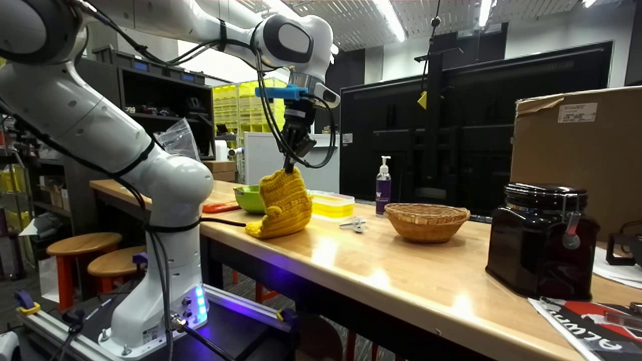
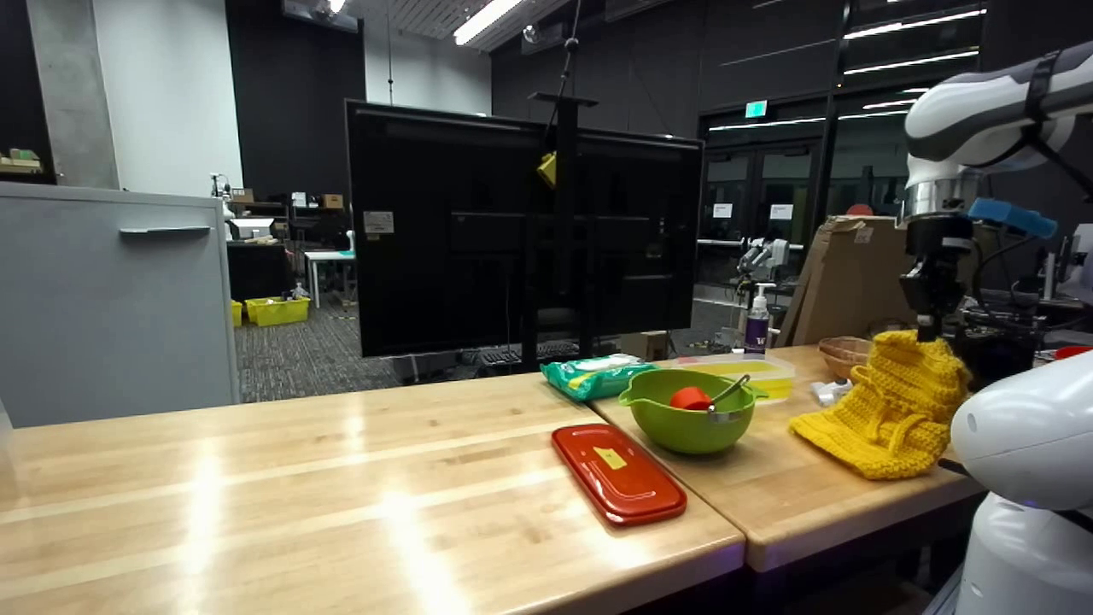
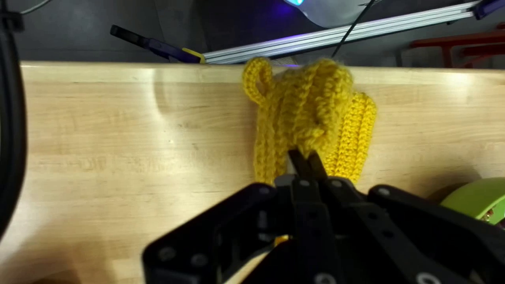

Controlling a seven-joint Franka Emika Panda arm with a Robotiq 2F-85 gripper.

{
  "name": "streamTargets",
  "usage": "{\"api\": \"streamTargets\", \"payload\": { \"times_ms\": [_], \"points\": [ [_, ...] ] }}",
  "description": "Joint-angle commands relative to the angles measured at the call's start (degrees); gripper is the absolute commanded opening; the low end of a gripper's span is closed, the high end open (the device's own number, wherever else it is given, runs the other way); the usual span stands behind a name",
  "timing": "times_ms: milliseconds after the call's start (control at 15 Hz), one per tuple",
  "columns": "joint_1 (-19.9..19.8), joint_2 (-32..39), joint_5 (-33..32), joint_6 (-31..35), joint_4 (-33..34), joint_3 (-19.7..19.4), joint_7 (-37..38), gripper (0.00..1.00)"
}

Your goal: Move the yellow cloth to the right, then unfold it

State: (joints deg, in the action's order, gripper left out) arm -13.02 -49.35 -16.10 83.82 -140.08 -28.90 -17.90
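Observation:
The yellow cloth (image 1: pixel 291 208) is a thick knitted piece, bunched and folded, near the front edge of the wooden table (image 1: pixel 381 265). It also shows in an exterior view (image 2: pixel 892 423) and in the wrist view (image 3: pixel 311 102), where a small loop (image 3: pixel 256 77) sticks out at one corner. My gripper (image 1: pixel 289 168) is shut on the top of the cloth and pulls that part upward. The lower part of the cloth still rests on the table. In the wrist view the fingertips (image 3: pixel 305 157) are nearly together, with cloth right at their tips.
A green bowl (image 2: pixel 692 431) holding utensils, a red lid (image 2: pixel 619 483) and a clear container with yellow contents (image 1: pixel 341 202) stand near the cloth. A white object (image 1: pixel 357 224), a wicker basket (image 1: pixel 426 225), a pump bottle (image 1: pixel 382 193) and a black jar (image 1: pixel 541 250) are farther along.

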Motion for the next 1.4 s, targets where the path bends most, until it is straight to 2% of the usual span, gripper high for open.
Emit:
{"api": "streamTargets", "payload": {
  "times_ms": [0, 400, 1133, 1200, 1333],
  "points": [
    [-1.1, 5.24, -0.94, 2.03, 1.27, -2.18, -0.92, 0.0],
    [-2.28, 13.52, -0.89, 7.2, 1.53, -6.38, -2.21, 0.0],
    [-9.0, 25.4, -4.57, 10.22, 6.25, -7.65, -1.97, 0.0],
    [-9.35, 26.24, -4.65, 10.39, 6.51, -7.84, -1.97, 0.26],
    [-9.77, 27.38, -4.59, 10.63, 6.71, -7.78, -1.91, 0.32]
  ]
}}
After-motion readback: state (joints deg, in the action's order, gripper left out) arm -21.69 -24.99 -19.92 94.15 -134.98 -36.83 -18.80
